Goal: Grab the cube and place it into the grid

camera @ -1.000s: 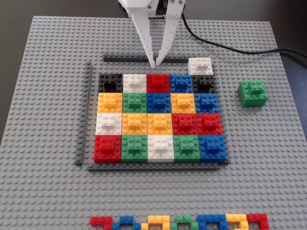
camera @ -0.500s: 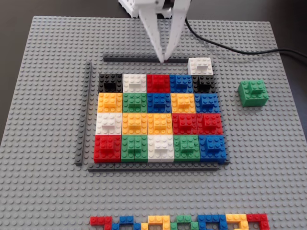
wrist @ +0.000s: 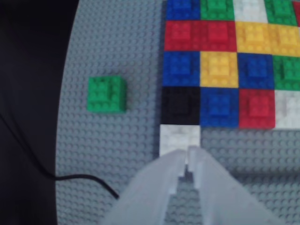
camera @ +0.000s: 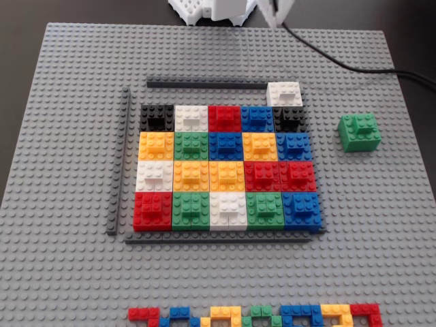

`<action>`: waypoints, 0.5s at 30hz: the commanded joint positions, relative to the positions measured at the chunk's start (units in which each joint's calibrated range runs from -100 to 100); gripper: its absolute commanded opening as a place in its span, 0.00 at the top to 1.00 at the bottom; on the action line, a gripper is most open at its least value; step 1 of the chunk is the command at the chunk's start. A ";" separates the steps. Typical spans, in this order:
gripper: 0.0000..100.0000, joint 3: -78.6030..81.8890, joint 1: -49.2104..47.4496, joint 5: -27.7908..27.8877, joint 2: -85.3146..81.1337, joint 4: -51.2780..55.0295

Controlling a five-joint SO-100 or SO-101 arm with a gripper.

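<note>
The cube (camera: 360, 132) sits alone near the grey baseplate's (camera: 68, 272) right edge, apart from the grid (camera: 228, 167). The tool (wrist: 186, 161), fingers nearly pressed together and empty, hangs over the far edge.

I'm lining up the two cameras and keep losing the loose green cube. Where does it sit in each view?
Fixed view: the green cube stands alone on the grey baseplate, right of the grid, level with its upper rows.
Wrist view: the green cube is left of centre, left of the grid.
Shared landmark: the white block just outside the grid's black corner block, the corner nearest the cube.
</note>
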 commanded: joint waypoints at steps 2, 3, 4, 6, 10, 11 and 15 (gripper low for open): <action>1.00 -14.99 -5.41 -3.32 11.51 1.93; 1.00 -16.72 -6.07 -4.15 13.66 1.98; 1.00 -18.53 -6.73 -5.03 15.98 2.17; 1.00 -21.61 -7.76 -5.86 19.50 2.32; 1.00 -28.04 -9.61 -7.33 26.38 1.88; 1.00 -29.67 -10.20 -7.57 28.27 1.73; 1.00 -37.10 -12.33 -8.45 36.53 1.78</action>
